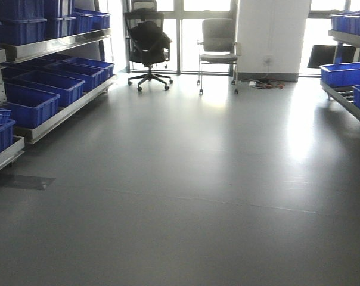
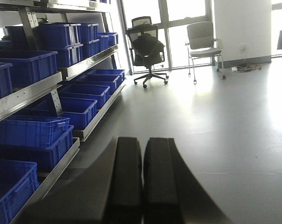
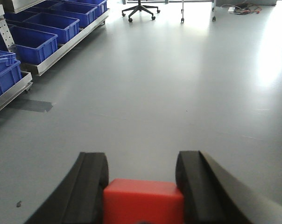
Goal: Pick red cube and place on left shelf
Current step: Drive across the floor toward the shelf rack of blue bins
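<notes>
Since the red cube (image 3: 143, 200) sits between the two black fingers (image 3: 92, 186) of the right gripper (image 3: 142, 173), with both pads pressed against its sides, I read the pick as done and the carry to the shelf as the step in hand. The right wrist view shows only the cube's top edge and near face, spanning the gap squarely. It shows in neither the front view nor the left wrist view.

The left gripper (image 2: 143, 144) has its fingers nearly closed on nothing, and it points along the aisle.

What the next move turns on is direction. The left shelf (image 3: 66, 46) lies ahead and off to the left of the cube-holding hand, well apart from it across open grey floor (image 3: 178, 93). Its tiers carry rows of blue bins (image 3: 33, 44), so I cannot make out a bare landing spot from here. The left arm looks nearer that rack (image 2: 33, 91), yet the cube is in the right one. I judge the base must close on the shelf before the right arm can reach across.
</notes>
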{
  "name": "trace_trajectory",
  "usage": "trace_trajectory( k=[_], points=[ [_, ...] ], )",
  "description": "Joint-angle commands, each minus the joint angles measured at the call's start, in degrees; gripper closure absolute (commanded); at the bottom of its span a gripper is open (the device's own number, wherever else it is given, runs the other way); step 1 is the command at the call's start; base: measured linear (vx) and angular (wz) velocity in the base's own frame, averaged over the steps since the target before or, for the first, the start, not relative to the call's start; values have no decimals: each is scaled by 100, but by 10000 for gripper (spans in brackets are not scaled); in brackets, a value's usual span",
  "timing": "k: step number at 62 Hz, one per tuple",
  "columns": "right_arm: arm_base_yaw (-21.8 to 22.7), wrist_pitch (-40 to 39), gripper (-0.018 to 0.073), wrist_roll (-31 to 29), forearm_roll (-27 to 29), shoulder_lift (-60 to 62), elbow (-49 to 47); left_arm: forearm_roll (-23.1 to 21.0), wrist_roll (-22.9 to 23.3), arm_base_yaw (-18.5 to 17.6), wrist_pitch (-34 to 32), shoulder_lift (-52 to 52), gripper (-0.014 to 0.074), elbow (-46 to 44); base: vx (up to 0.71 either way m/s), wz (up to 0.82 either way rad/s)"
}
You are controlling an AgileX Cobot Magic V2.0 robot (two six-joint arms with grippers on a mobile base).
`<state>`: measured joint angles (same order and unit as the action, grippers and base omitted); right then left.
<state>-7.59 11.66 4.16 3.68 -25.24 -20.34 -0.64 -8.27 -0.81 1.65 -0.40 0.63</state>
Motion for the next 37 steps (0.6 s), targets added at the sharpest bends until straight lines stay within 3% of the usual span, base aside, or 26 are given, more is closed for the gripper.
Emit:
trace_trajectory(
  k=[1,37],
  points=[
    [-10,-486,503,-44,-41,-20,-166,-27,-3,-38,-513,-2,491,126,51,20],
    [-10,-491,503,-44,-41,-20,-166,-27,-3,-38,-513,-2,491,126,51,25]
  ],
)
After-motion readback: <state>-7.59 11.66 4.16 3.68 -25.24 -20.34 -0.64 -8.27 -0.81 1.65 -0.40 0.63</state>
